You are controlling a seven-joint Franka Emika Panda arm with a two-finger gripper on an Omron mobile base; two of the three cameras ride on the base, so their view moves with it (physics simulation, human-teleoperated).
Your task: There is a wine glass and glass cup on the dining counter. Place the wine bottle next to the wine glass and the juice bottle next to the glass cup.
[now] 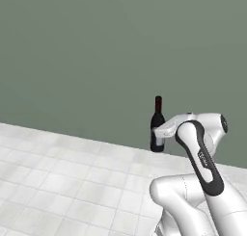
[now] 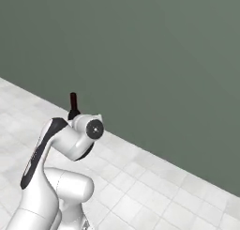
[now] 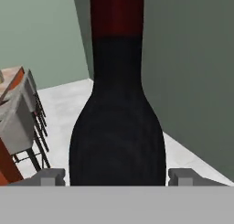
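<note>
The wine bottle (image 1: pixel 157 120) is dark, with a dark red neck, and stands upright in the air over the tiled floor in front of the arm. My gripper (image 1: pixel 160 133) is shut on its lower body. In the hand view the wine bottle (image 3: pixel 117 127) rises close up, and my gripper (image 3: pixel 117 177) has one fingertip on each side of it. From the right base view the neck of the wine bottle (image 2: pixel 73 101) sticks up behind the arm's wrist. A reddish-brown side of the dining counter (image 3: pixel 6 169) shows at the far left. The wine glass, glass cup and juice bottle are out of view.
A grey-green wall (image 1: pixel 120 52) runs behind the bottle, above a pale tiled floor (image 1: pixel 62 182). Grey stools on dark wire legs (image 3: pixel 20 122) stand in a row along the counter at the left of the hand view.
</note>
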